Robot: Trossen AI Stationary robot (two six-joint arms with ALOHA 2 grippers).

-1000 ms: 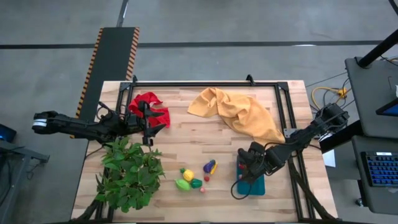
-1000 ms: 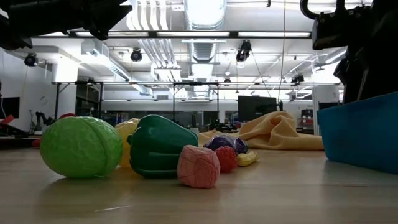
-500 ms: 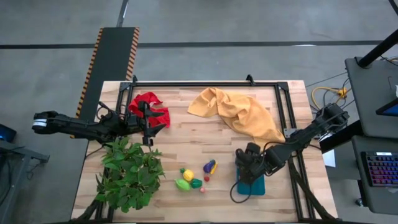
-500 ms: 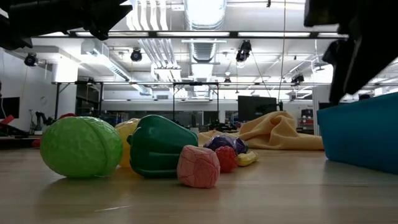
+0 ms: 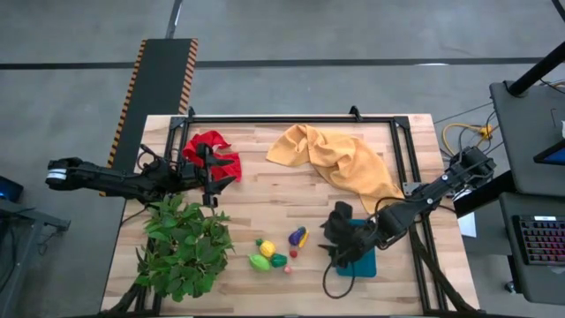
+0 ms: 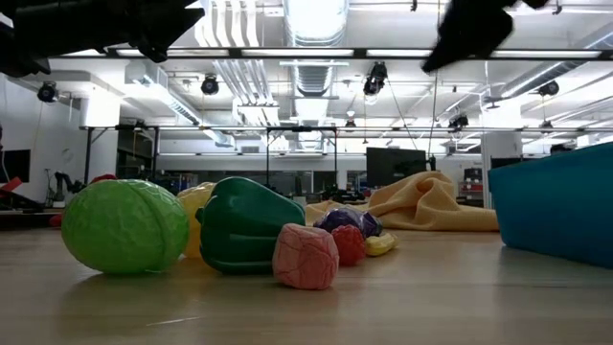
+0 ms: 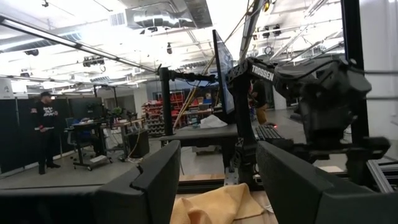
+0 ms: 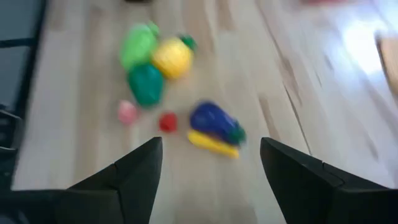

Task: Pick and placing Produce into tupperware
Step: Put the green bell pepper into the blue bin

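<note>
The job looks barely begun: the toy food sits in a small bunch on the table, and none of it shows in the blue box. The right gripper hangs just beside the box, on the side near the food, fingers spread and empty. The food lies near it, not touching. The left gripper waits by the red cloth, fingers spread.

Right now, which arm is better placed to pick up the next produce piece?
The right. Its open hand is beside the tupperware, facing the produce. The left hand waits far off by the red cloth.
</note>
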